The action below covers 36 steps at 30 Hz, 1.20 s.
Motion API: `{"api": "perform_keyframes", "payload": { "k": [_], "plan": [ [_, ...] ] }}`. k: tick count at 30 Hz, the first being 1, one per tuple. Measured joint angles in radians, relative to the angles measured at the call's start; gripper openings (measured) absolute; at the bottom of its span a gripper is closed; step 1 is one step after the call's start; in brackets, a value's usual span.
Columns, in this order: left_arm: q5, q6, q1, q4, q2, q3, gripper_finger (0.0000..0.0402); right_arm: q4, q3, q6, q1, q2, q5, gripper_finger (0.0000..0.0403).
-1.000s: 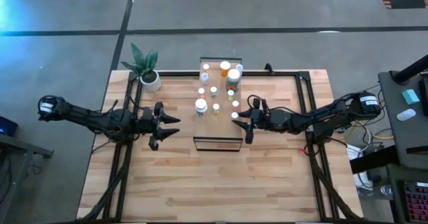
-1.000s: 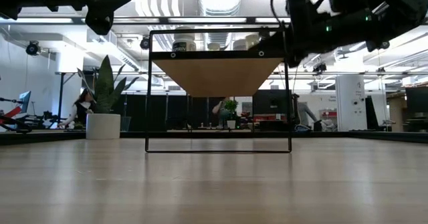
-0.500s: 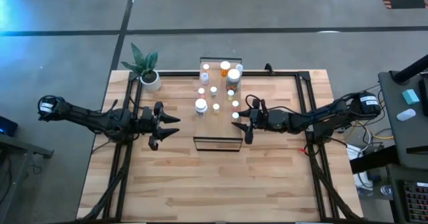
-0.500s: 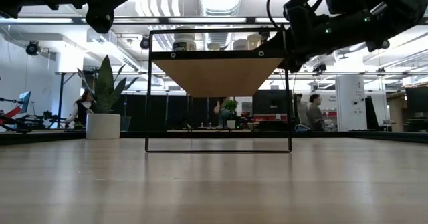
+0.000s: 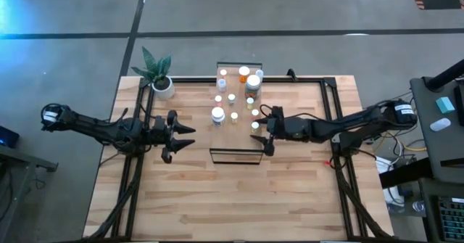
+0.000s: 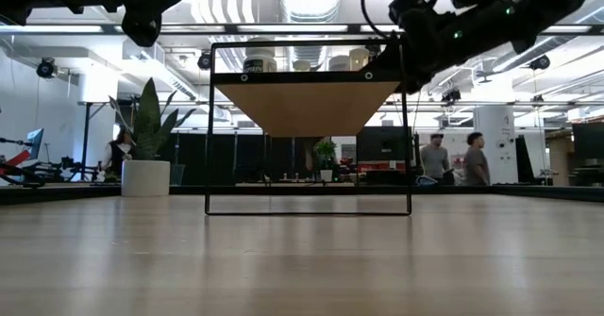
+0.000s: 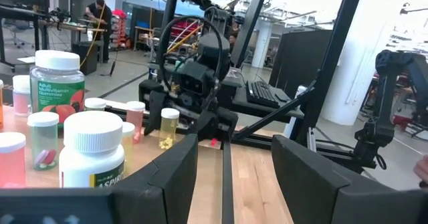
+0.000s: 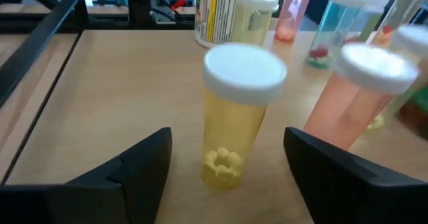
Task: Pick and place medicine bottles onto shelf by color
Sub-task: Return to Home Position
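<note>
- The right gripper hung wide open at the shelf's right side. It gripped nothing, and its fingers stood either side of the yellow bottle without touching it.
- That bottle stood upright on the shelf top, so the big risk looked like a sideways drift on the way out, with a finger clipping it and tipping it over.
- Just beside it stood a pink bottle. One topple could likely have knocked that down too, and more of the row behind it.
- The shelf had its right edge close under the gripper. A bottle nudged that way would probably have rolled off and dropped to the table.
- A straight pull back towards the right arm's own side seemed the clean exit, with bare wood and open air there.
- The near end of the shelf top lay bare, so there was room in that direction as well.
- Across the shelf, the left gripper hovered over the table with its fingers spread and empty, well apart from the bottles.
- The white jar stood nearest that side, so a forward lunge could have struck it.
- The plant pot sat at the far corner, out of both paths.
</note>
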Motion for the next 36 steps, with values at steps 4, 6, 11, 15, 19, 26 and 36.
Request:
{"api": "perform_keyframes", "payload": {
  "k": [4,6,11,15,19,26,36],
  "plan": [
    [0.001,0.015,0.000,-0.001,0.003,0.000,0.0176,-0.119,0.025,-0.014,0.002,-0.071,0.000,0.0295],
    [0.002,0.024,0.001,-0.001,0.004,0.000,0.0176,-0.202,0.033,-0.013,0.002,-0.116,-0.001,0.0297],
    [0.022,0.095,0.022,0.037,0.027,-0.003,0.0164,-0.392,0.035,0.027,0.002,-0.247,-0.023,0.0288],
    [0.071,0.150,0.062,0.122,0.081,-0.038,0.0120,-0.537,0.035,0.035,0.002,-0.344,-0.035,0.0270],
    [0.121,0.175,0.133,0.292,0.126,-0.117,0.0052,-0.601,0.013,-0.015,0.002,-0.431,-0.035,0.0225],
    [0.330,0.156,0.373,0.346,0.110,-0.203,0.0007,-0.571,-0.107,-0.093,-0.056,-0.560,-0.048,0.0069],
    [0.596,0.096,0.774,0.342,0.075,-0.250,0.0001,-0.257,-0.393,-0.097,-0.393,-0.746,-0.401,0.0009]
  ]
}}
